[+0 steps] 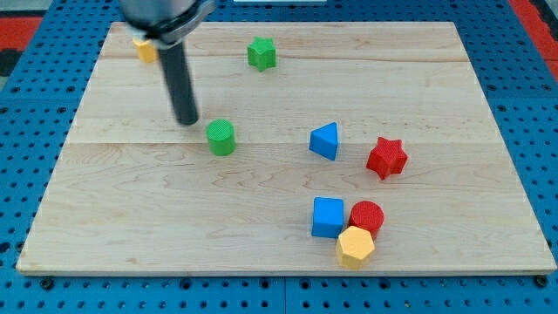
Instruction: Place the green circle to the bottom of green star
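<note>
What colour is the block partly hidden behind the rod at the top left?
Yellow, seen in the camera view; its shape is unclear.

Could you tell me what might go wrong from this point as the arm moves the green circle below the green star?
My tip sits just to the view's left of the green circle, so a push from here would likely send it rightward toward the blue triangle rather than settle it under the green star. An off-centre contact could make the round block slip aside. The rod also partly hides the yellow block.
</note>
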Controlling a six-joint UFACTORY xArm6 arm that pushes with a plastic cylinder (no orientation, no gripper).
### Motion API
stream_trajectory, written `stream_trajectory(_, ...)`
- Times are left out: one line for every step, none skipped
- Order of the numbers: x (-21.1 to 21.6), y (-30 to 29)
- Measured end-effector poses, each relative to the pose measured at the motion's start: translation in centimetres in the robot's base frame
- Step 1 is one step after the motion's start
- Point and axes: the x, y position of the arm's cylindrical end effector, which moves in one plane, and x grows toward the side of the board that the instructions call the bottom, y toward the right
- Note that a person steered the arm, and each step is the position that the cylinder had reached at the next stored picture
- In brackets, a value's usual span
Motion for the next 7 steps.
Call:
stream_trajectory(3.5, 2.7)
stream_trajectory(3.2, 10.2)
stream_trajectory(-0.5, 11.9)
stream_trajectory(-0.1, 10.6)
stream_trajectory(3.0, 10.0)
stream_trajectory(-0.6, 6.4)
stream_trajectory(-4.0, 9.0)
